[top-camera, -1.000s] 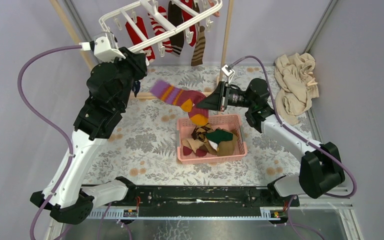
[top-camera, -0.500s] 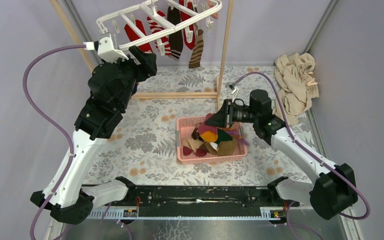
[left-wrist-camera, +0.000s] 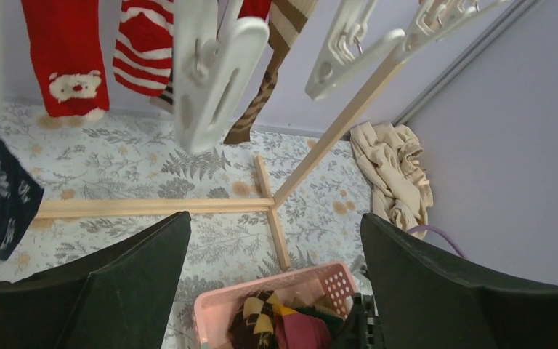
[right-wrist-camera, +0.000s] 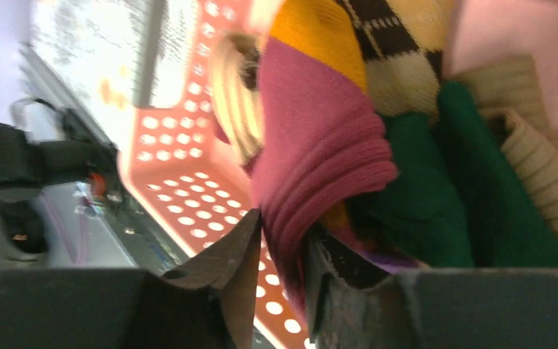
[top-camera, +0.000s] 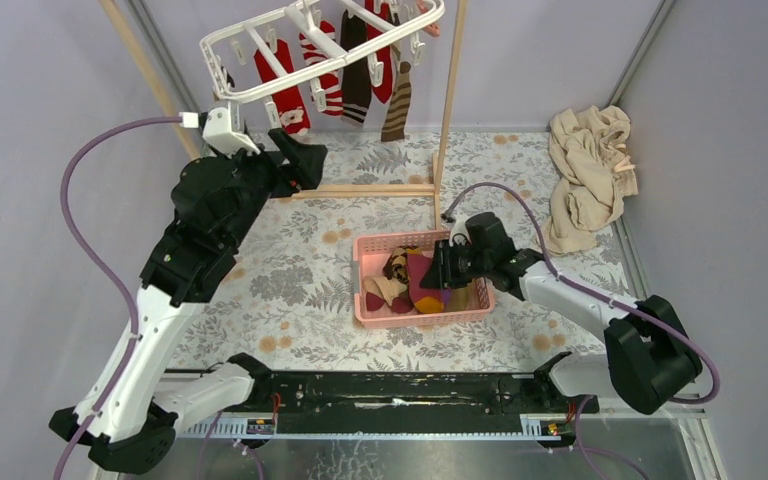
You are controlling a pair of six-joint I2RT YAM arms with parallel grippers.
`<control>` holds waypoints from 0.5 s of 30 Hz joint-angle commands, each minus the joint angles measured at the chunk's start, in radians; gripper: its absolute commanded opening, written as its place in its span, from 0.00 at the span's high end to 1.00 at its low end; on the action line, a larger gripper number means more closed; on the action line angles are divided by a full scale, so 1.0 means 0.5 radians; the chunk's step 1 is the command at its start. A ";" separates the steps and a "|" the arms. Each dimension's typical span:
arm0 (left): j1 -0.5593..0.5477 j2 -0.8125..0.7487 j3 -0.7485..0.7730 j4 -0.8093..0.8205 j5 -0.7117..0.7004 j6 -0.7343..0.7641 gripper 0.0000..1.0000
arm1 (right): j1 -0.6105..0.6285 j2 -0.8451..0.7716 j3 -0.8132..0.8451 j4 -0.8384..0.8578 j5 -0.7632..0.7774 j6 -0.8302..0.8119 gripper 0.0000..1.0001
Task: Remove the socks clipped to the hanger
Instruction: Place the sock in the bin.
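Counter (top-camera: 290, 290) covered in a fern print carries a wooden pole frame (top-camera: 448, 110) at the back. The hanger (top-camera: 250, 92) hangs tilted above the far left part, its white clips dangling.

The left arm (top-camera: 175, 270) rises steeply from its base at the near left. It bends at the elbow and reaches up and back, with the wrist turned toward the right. The left end effector (left-wrist-camera: 275, 218) is raised well off the counter, its fingers spread wide with nothing between them. The hanger is just above and beyond it. In the left wrist view one white clip (left-wrist-camera: 214, 80) hangs close in front, above the gap between the fingers and not touching them.

The right arm (top-camera: 580, 295) lies low, stretched from the near right toward the middle, and its wrist dips into the pink basket (top-camera: 420, 316). The right end effector (right-wrist-camera: 280, 225) has its fingers nearly together, pinching a fold of a magenta-and-orange sock (right-wrist-camera: 320, 145). That sock lies on the heap in the basket beside a green sock (right-wrist-camera: 436, 182), well apart from the hanger.

A beige cloth (top-camera: 585, 170) is bunched at the far right.

Clipped to the hanger are a red sock with a bear face (left-wrist-camera: 65, 69), a red-and-white striped sock (left-wrist-camera: 145, 43) and a brown striped sock (left-wrist-camera: 261, 94). A navy sock (left-wrist-camera: 3, 193) hangs at the left edge of the wrist view, its clip in sight above it.
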 commanded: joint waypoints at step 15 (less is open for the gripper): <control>0.014 -0.598 -0.467 -0.394 -0.467 -0.204 0.01 | 0.267 -0.314 0.474 -0.408 0.886 -0.165 0.23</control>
